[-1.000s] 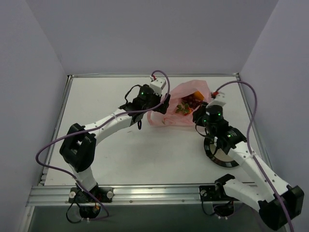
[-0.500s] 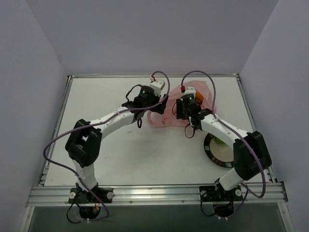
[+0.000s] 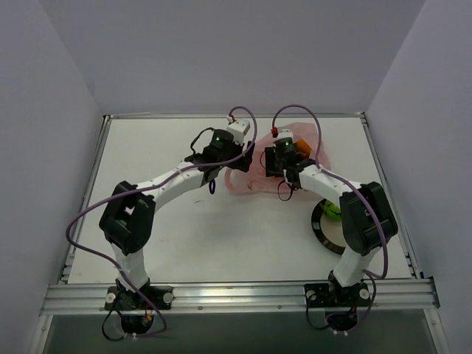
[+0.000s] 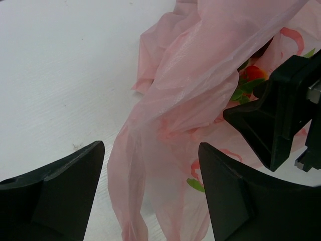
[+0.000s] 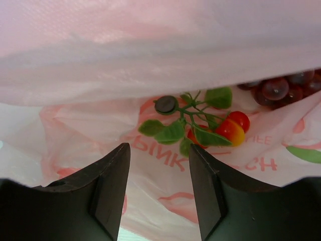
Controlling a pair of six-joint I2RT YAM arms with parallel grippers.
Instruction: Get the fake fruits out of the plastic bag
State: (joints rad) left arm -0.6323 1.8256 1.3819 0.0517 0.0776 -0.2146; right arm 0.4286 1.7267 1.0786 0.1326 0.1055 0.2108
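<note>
The pink plastic bag (image 3: 254, 179) lies at the back middle of the table. My left gripper (image 3: 228, 158) is open at its left edge, and a fold of the bag (image 4: 165, 150) hangs between the wide-apart jaws (image 4: 150, 196). My right gripper (image 3: 276, 162) is open and empty at the bag's mouth (image 5: 158, 191). Just ahead of it inside the bag lie a leafy sprig of small red-yellow fruits (image 5: 228, 129) and the dark purple grape bunch (image 5: 281, 89). An orange fruit (image 3: 301, 145) shows in the bag. The green round fruit (image 3: 333, 212) sits on the plate.
The round black-rimmed plate (image 3: 321, 230) stands at the right, near the right arm's elbow. One right finger (image 4: 273, 118) shows in the left wrist view, close to the left gripper. Cables loop above both wrists.
My right arm has moved left and down at the bag and now points into its mouth. The green fruit now shows on the plate. The left gripper has hardly moved.
</note>
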